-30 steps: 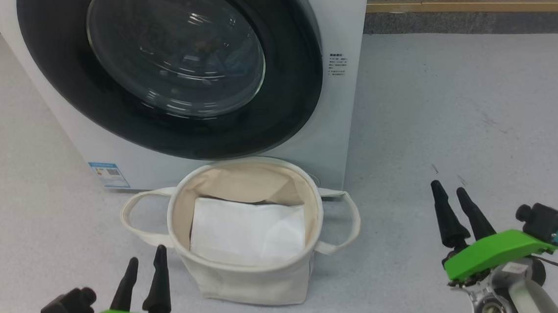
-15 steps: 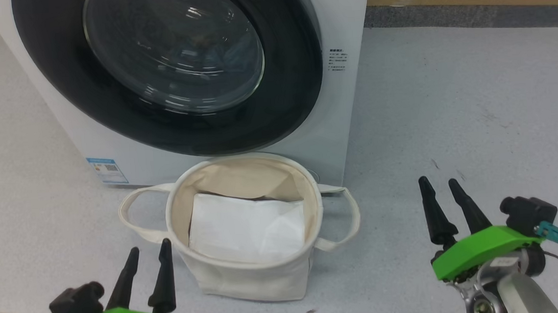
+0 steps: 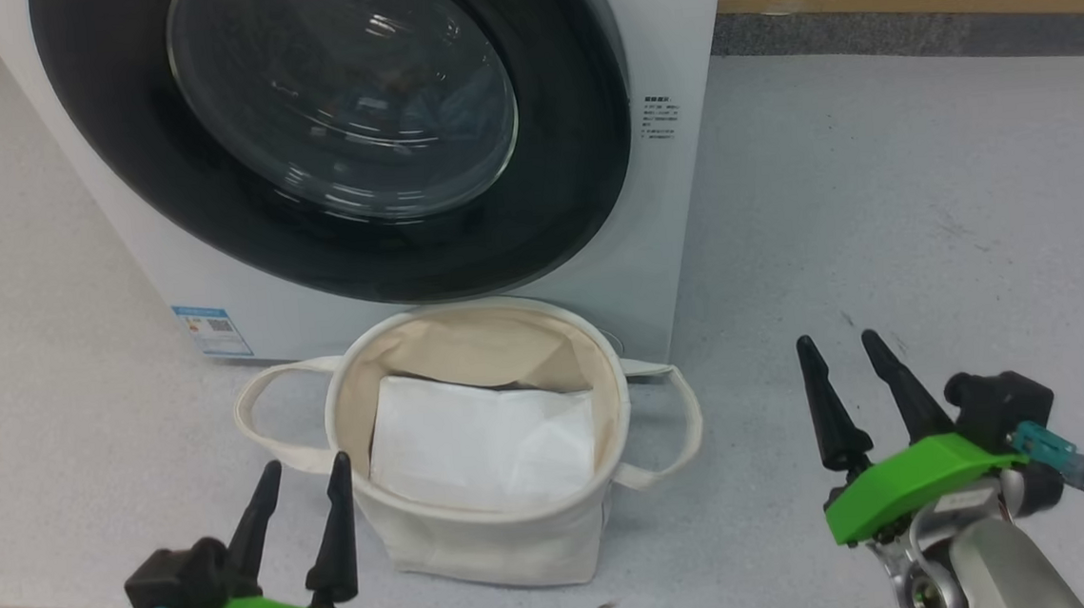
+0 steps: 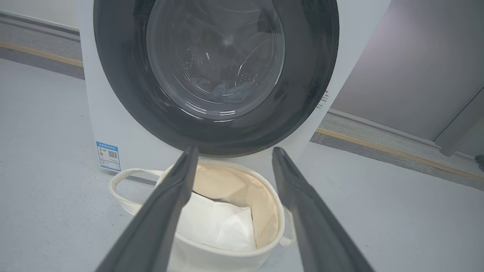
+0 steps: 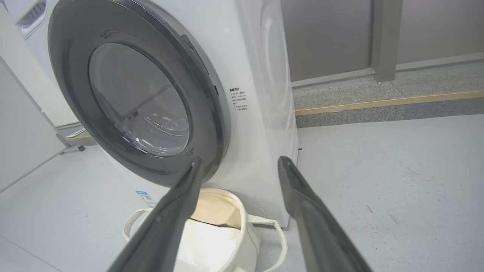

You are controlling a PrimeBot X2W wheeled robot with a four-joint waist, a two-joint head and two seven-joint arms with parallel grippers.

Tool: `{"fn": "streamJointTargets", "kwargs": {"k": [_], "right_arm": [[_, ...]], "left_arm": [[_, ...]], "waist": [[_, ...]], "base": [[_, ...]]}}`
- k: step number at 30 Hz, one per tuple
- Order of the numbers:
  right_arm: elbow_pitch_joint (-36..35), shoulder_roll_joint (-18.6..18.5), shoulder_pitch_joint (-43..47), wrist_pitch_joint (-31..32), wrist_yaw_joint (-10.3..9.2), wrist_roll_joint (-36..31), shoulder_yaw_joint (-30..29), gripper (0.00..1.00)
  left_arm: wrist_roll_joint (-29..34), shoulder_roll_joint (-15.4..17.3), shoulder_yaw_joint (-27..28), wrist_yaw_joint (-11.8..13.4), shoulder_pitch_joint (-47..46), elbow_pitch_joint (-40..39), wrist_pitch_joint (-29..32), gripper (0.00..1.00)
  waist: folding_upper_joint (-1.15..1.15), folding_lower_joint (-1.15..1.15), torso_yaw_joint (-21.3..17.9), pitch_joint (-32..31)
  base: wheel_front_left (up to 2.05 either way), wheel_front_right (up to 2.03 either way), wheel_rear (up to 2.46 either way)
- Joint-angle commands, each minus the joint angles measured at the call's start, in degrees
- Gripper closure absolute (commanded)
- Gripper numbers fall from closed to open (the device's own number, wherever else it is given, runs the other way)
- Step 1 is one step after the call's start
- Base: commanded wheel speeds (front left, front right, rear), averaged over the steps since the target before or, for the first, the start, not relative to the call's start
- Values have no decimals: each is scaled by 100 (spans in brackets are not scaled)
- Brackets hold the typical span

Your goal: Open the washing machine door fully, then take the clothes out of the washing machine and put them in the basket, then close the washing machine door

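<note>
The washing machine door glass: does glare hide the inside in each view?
Head view: white streaks cross the washing machine door, and the inside is only dim shapes. Left wrist view: weaker glare, and bluish clothes show low behind the glass. Right wrist view: oblique glass, small bright spots, nothing inside legible.

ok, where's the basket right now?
Head view, lower centre: the basket sits on the floor directly in front of the washing machine, just below its door.
</note>
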Motion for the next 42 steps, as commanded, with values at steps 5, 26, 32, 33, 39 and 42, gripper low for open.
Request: {"fn": "streamJointTargets", "kwargs": {"k": [5, 26, 32, 33, 39, 42], "right_arm": [[-203, 55, -402, -157, 22, -465, 167, 0], [-181, 80, -477, -238, 24, -1102, 181, 0], [-177, 85, -465, -216, 24, -1107, 119, 0], [-176, 85, -464, -214, 24, -1101, 109, 0], [-128, 88, -451, -300, 24, -895, 37, 0], [-56, 88, -468, -334, 24, -764, 5, 0]], "left_arm": [[442, 201, 79, -3, -327, -184, -190, 0], [1085, 288, -13, 118, -396, -163, -366, 0], [1048, 283, -16, 156, -392, -131, -355, 0], [1035, 282, -14, 159, -393, -130, -351, 0], [934, 271, 9, 173, -385, -131, -309, 0], [913, 278, 7, 182, -388, -141, -298, 0]], "waist": [[0, 0, -4, 0], [0, 0, 13, -17], [0, 0, 13, -21], [0, 0, 14, -19], [0, 0, 22, 4], [0, 0, 36, 25]], "base": [[0, 0, 0], [0, 0, 0], [0, 0, 0], [0, 0, 0], [0, 0, 0], [0, 0, 0]]}}
